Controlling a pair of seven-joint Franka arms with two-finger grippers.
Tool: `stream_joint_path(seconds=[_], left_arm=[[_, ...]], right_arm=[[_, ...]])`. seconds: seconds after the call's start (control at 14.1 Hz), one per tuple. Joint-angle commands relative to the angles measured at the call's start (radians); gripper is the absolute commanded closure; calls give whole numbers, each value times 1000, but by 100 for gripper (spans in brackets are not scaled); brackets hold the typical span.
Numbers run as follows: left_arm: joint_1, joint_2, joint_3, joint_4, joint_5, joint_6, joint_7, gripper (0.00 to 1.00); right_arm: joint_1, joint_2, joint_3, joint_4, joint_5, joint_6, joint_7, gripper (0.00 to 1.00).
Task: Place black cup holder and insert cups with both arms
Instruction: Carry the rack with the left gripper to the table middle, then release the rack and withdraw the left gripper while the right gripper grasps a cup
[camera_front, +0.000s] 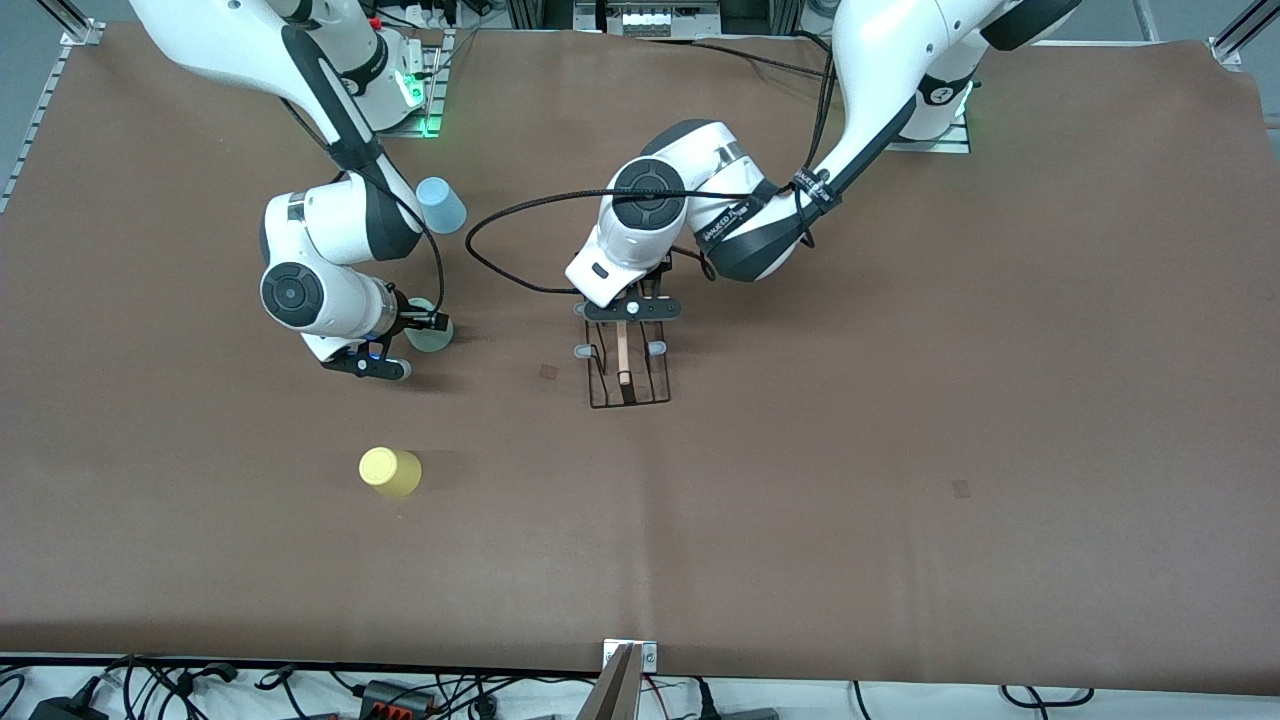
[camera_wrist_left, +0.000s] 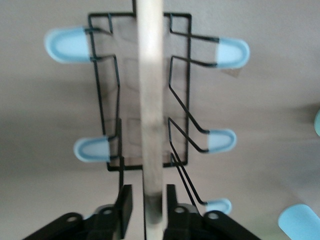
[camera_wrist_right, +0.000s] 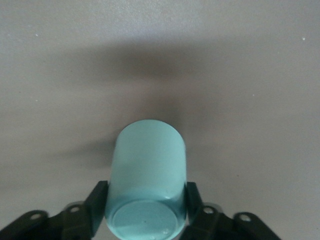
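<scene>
The black cup holder (camera_front: 628, 378) stands on the brown table mid-table, its pale wooden rod (camera_wrist_left: 151, 100) running along it and light-blue-capped pegs (camera_wrist_left: 67, 44) at its sides. My left gripper (camera_front: 630, 312) is low over the holder's end nearest the robots. In the left wrist view it (camera_wrist_left: 148, 192) is open, one finger on each side of the rod with small gaps. My right gripper (camera_front: 432, 330) is closing on the mint green cup (camera_wrist_right: 147, 170), base toward the wrist camera, fingers (camera_wrist_right: 98, 192) at its sides. The yellow cup (camera_front: 390, 472) stands base up, nearer the front camera.
A pale blue cup (camera_front: 440, 205) stands close to the right arm's elbow, nearer the robots than the mint cup. A black cable (camera_front: 500, 215) loops over the table beside the left arm's wrist. Small dark marks (camera_front: 549, 371) lie on the brown cover.
</scene>
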Motion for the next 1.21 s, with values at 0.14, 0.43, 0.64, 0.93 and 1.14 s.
stream_joint_path(seconds=[0.14, 0.43, 0.64, 0.93, 1.14], left_arm=[[50, -71, 2, 76, 51, -175, 39, 0], [132, -139, 14, 69, 64, -279, 146, 0], [272, -183, 7, 61, 65, -363, 342, 0], [349, -328, 158, -12, 51, -394, 660, 0], [337, -491, 318, -130, 9, -394, 757, 0]], right_arm=[[1, -1, 4, 117, 2, -131, -11, 82], [17, 2, 12, 390, 14, -395, 3, 82], [114, 0, 12, 491, 15, -464, 3, 82], [279, -4, 12, 515, 15, -483, 39, 79], [361, 2, 12, 533, 21, -484, 52, 79]])
